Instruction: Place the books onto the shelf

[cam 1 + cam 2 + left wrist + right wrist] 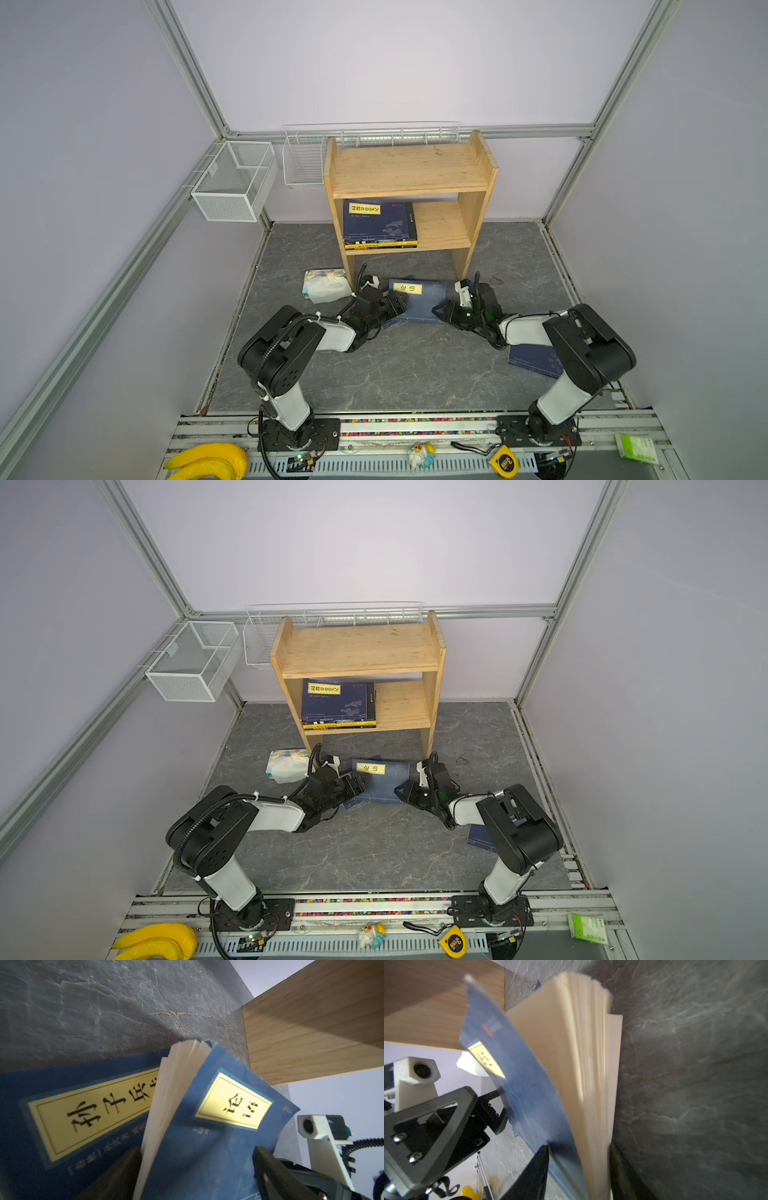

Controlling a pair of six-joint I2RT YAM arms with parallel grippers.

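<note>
Nearest the lens, yellow bananas (pixel 208 461) and a yellow tape measure (pixel 505 462) are seen on the front rail, beside the two arm bases. From those bases both arms are bent forward with elbows raised. The forearms are lowered toward the middle of the tabletop (pixel 415 374), and the wrists are turned inward so that the claws face each other. Between them a navy book (pixel 417 301) with a short yellow label is raised at a tilt, just in front of the shelf (pixel 409 166).

The right claw (pixel 578 1146) is pinched on this book: one finger is pressed to the blue cover, the other to the back of the fanned pages. The left claw (pixel 196 1150) is spread wide about the opposite edge; whether it presses cannot be told.

Only in the left wrist view is a second navy book (pixel 72 1115), with a long yellow label, shown lying flat beneath the raised one. A third navy book (pixel 534 359) is shown in both top views, partly hidden under the right arm. A stack of books (pixel 378 224), navy on top, lies on the shelf's lower board. A white floral packet (pixel 326 284) lies near the left claw.
</note>
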